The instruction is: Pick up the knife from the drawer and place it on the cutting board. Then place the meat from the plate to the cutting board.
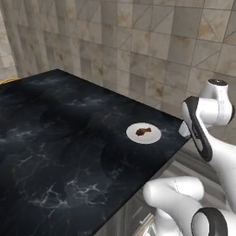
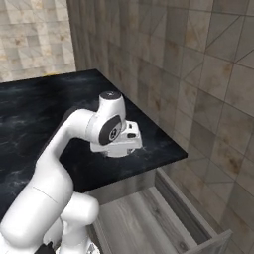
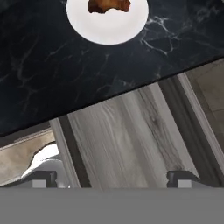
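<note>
So the drawer (image 2: 149, 218) is pulled out under the counter edge, grey wood grain inside, and I can't spot the knife in the part I can see. The gripper (image 3: 111, 177) hangs over it with its jaws spread wide, nothing between them. Just past that is the black marble counter (image 1: 55, 138), and near its edge sits the white plate (image 1: 144, 133) with the meat (image 1: 143, 132) on it. Beyond that is the tiled wall (image 1: 152, 41).
</note>
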